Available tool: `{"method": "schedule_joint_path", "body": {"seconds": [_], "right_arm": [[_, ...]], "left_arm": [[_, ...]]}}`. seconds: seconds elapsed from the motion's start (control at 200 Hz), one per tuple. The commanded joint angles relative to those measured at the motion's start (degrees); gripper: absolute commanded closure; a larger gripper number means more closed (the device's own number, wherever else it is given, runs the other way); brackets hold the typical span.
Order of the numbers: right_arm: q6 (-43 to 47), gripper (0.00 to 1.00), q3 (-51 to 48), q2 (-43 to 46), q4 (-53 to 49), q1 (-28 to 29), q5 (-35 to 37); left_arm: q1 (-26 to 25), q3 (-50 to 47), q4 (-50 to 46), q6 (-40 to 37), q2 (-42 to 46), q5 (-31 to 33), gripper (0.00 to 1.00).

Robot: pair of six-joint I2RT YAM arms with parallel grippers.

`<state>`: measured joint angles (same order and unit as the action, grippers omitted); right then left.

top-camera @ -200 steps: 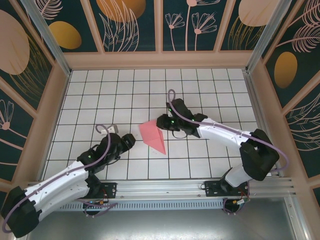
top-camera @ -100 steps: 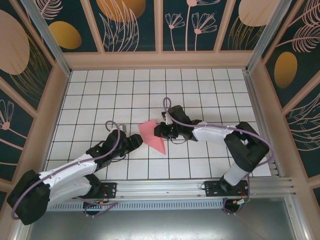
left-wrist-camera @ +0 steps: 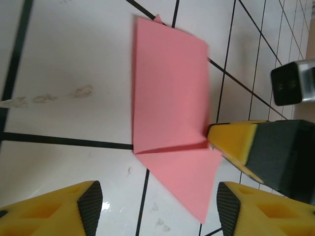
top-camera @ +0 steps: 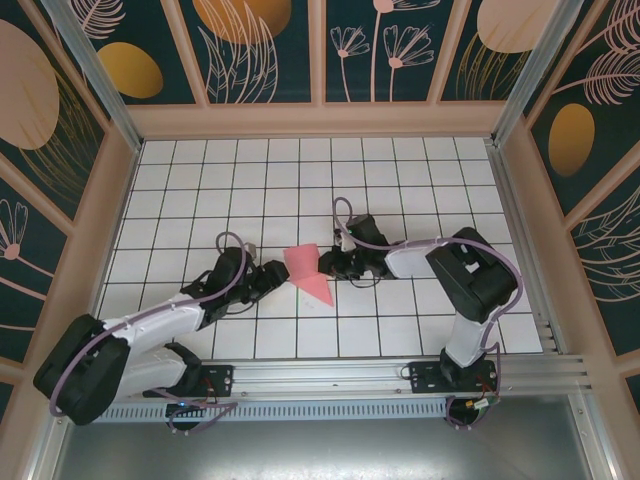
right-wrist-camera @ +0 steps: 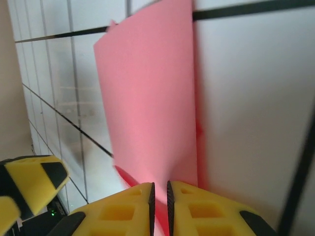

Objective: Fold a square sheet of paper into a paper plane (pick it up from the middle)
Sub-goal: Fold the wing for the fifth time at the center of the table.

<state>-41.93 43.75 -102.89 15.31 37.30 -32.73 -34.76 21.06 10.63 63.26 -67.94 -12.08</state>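
White tiles ruled with black grid lines cover the table (top-camera: 200, 180). It is boxed in by dark teal wall panels (top-camera: 260, 50) painted with peach and gold leaves and flowers, set in pale wooden frames. An aluminium rail (top-camera: 330, 375) runs along the near edge, where both arm bases are bolted.

Near the middle of the grid lies the pink sheet of paper (top-camera: 303, 265), already folded into a tapering shape. From above, its blunt, wider end faces the far left and it narrows to a sharp tip toward the near right. Its long axis therefore runs diagonally across the tiles. The left wrist view shows a crease crossing the sheet just above the triangular tip.

The right gripper (top-camera: 326, 263) reaches in from the right, its arm stretched low over the tiles. Its yellow fingers (right-wrist-camera: 133, 206) are pressed nearly together on the sheet's right-hand edge, with the paper running down between them. From where I stand I can't tell whether that edge is lifted off the tiles.

The left gripper (top-camera: 273, 273) sits just beside the sheet's left edge. Its jaws are spread wide, holding nothing, and they face the paper.
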Motion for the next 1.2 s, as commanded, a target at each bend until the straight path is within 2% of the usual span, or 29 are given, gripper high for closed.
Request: {"method": "schedule_joint_path", "body": {"seconds": [0.0, 0.25, 0.47, 0.585, 0.901, 1.196], "right_arm": [[-0.54, 0.81, -3.0, -1.41, 6.44, -1.4, -3.82], [-3.45, 0.79, -7.18, -2.16, 12.47, -3.51, -5.67], [-3.46, 0.79, -7.44, -3.68, 12.46, -3.9, -5.87], [-3.54, 0.79, -7.89, -3.93, 12.53, -4.04, -5.59], [-3.72, 0.79, -7.73, -4.44, 12.37, -4.19, -5.5], [-3.18, 0.78, -6.12, -3.42, 10.18, -4.34, -4.76]], "left_arm": [[0.46, 3.28, 3.31, -0.61, -3.35, -3.19, 0.35], [0.57, 5.81, 6.02, 0.98, -9.48, -4.19, 0.34], [0.57, 7.23, 7.71, 3.11, -14.03, -4.41, 0.34], [0.61, 6.96, 11.84, 4.9, -15.47, -5.51, 0.34], [0.79, 11.33, 11.51, 3.51, -22.04, -5.57, 0.42], [2.29, 11.2, 12.91, 3.23, -23.02, -6.5, 0.77]]}}
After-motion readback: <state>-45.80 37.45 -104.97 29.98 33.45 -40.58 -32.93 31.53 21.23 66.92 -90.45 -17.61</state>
